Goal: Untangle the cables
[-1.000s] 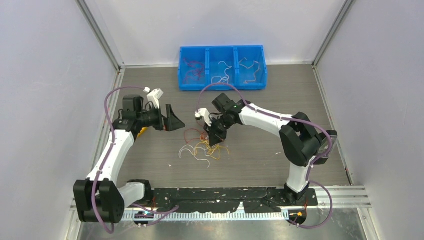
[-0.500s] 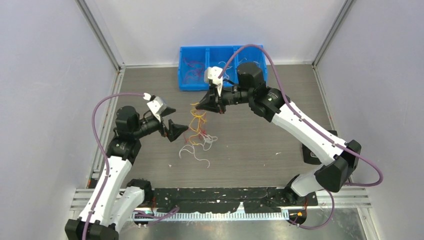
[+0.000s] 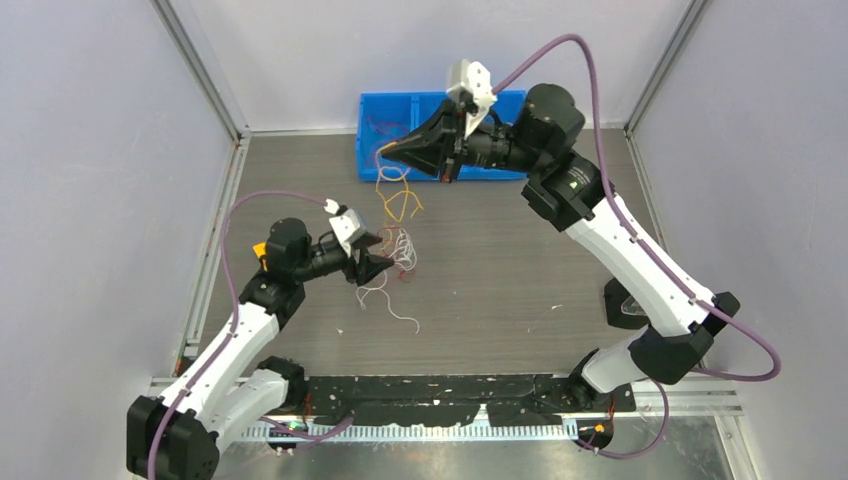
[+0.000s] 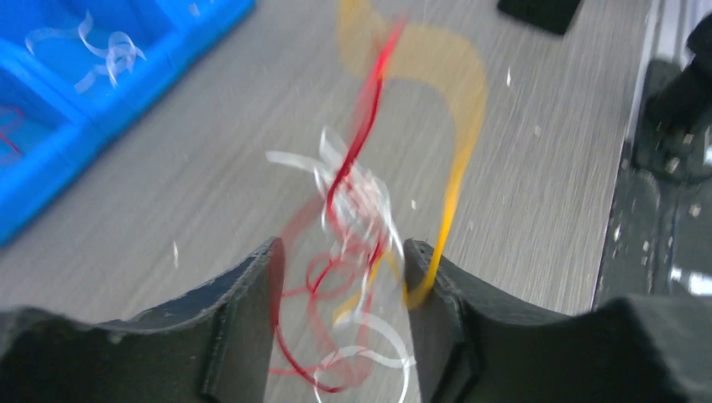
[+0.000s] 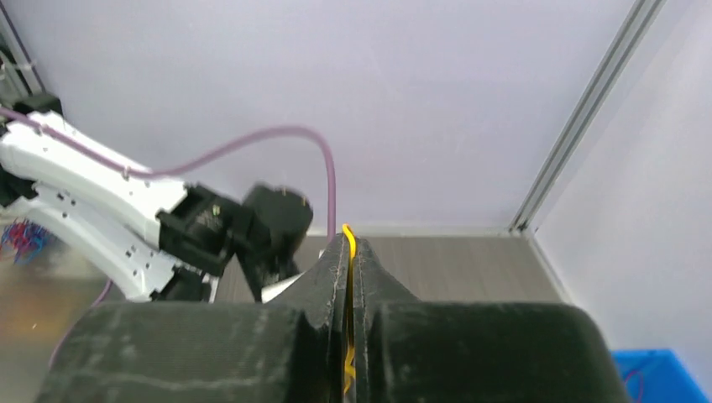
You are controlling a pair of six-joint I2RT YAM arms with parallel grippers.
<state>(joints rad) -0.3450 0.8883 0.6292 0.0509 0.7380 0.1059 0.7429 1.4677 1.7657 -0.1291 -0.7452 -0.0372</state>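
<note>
The cables are thin curly wires. A red and white tangle (image 3: 401, 250) hangs just above the table. Yellow-orange wires (image 3: 396, 198) rise from it to my right gripper (image 3: 386, 151), which is raised in front of the blue bin and shut on a yellow wire (image 5: 348, 238). My left gripper (image 3: 383, 263) is open at the tangle. In the left wrist view the blurred red, white and yellow tangle (image 4: 353, 210) lies between its two fingers (image 4: 252, 302), with my left gripper (image 4: 340, 273) around its lower part. Loose white strands (image 3: 392, 305) lie on the table.
A blue three-compartment bin (image 3: 366, 170) stands at the back, with red wires in the left compartment and white and orange ones in the others. It also shows in the left wrist view (image 4: 50, 134). The grey walls and metal rails close in the table.
My right gripper has risen and moved back toward the bin, pulling yellow wires up out of the pile. My left gripper has moved right onto the tangle.
</note>
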